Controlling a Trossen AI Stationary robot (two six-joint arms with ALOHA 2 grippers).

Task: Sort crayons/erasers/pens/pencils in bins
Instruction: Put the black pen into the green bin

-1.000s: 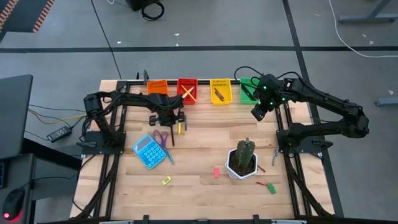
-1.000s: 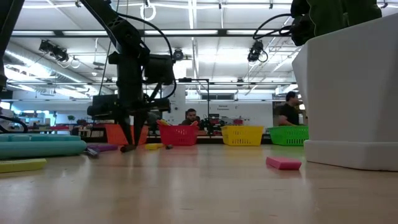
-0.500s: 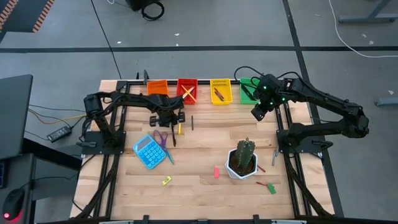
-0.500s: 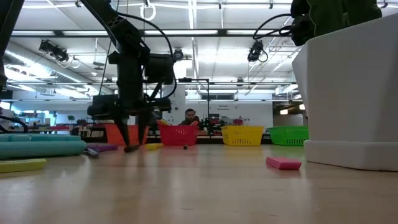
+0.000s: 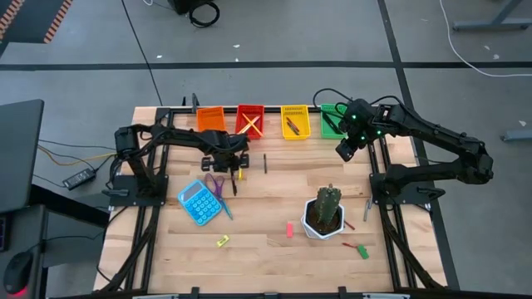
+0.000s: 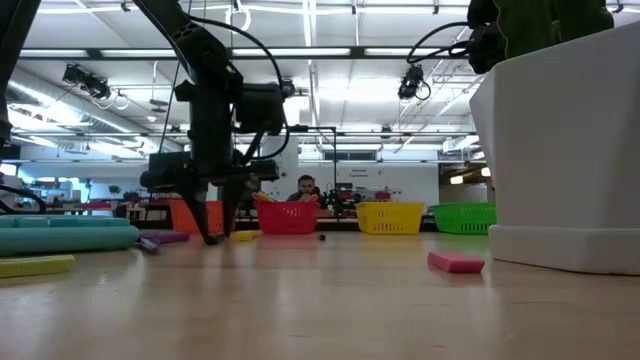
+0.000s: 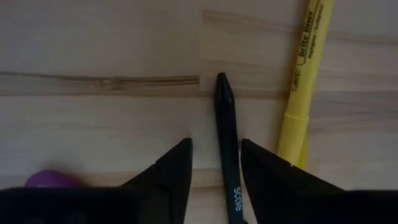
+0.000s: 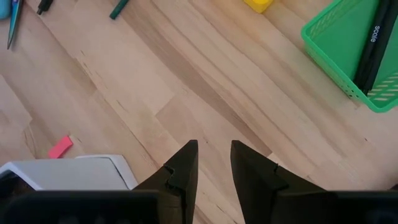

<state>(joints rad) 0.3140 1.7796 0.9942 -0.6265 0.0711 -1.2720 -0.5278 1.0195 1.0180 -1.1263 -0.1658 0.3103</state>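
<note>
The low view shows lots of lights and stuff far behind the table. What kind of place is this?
Probably a big robotics lab or workshop. Long ceiling light strips run across an open hall, black cables hang overhead, and a person sits far behind the small red slotted plastic basket.

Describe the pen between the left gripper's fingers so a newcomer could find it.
Start at the red bin on the table's far edge, then drop to the left gripper just in front. The black pen lies between its open fingers, beside a yellow highlighter; it is slimmer and dark.
</note>
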